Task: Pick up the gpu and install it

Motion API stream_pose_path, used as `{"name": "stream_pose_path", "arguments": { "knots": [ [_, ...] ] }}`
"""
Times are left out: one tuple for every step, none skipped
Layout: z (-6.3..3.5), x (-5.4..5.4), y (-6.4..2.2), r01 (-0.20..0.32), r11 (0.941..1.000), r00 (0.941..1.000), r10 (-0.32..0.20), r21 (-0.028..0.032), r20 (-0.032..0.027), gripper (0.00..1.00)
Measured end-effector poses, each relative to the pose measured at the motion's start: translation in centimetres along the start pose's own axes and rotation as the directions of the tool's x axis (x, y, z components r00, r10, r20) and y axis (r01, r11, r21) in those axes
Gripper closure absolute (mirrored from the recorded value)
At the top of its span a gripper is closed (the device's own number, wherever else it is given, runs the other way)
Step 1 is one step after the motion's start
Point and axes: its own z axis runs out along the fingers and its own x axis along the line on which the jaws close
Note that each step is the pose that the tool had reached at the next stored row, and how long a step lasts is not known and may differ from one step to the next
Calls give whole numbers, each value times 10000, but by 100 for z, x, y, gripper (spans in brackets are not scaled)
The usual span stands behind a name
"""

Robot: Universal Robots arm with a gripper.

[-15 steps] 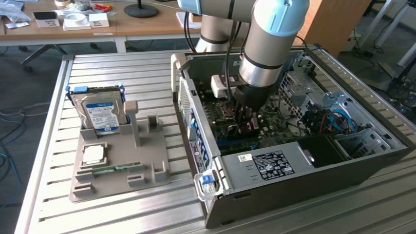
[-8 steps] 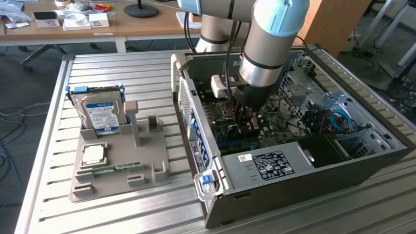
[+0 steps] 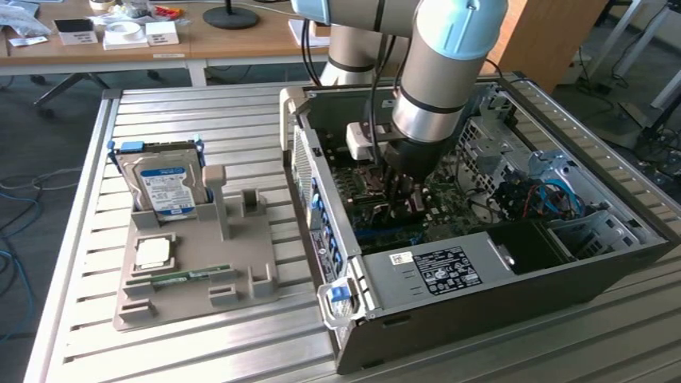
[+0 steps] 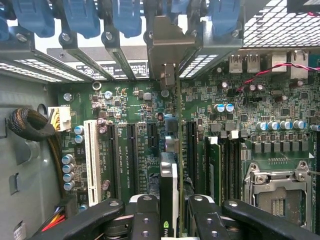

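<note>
Gripper (image 4: 169,212) clamped on the card's (image 4: 169,195) top edge above the motherboard (image 4: 150,125); judged light, stiff, fragile.

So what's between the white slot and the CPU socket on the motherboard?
In the wrist view, the gpu stands edge-on there, gripped by the fingers, among black expansion slots, with memory slots on the socket's side.
</note>
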Motion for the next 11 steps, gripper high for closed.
{"name": "stream_pose_path", "arguments": {
  "knots": [
    [3,0,0,0,10000,10000,0,-1,-2,73],
    [5,1,0,0,10000,10000,0,-2,-2,73],
    [7,1,0,0,10000,10000,0,-2,3,73],
    [8,1,0,0,10000,10000,0,-2,7,73],
    [9,1,0,0,10000,10000,0,-2,11,73],
    [10,1,0,-1,10000,10000,1,-1,13,73],
    [10,0,0,0,10000,10000,0,-1,15,73],
    [15,-1,-1,1,10000,10000,-1,7,35,73],
    [9,-1,0,0,10000,10000,0,6,31,73],
    [-8,0,0,-1,10000,10000,1,2,19,73],
    [-6,6,0,0,10000,10000,0,-2,15,73]
  ]
}}
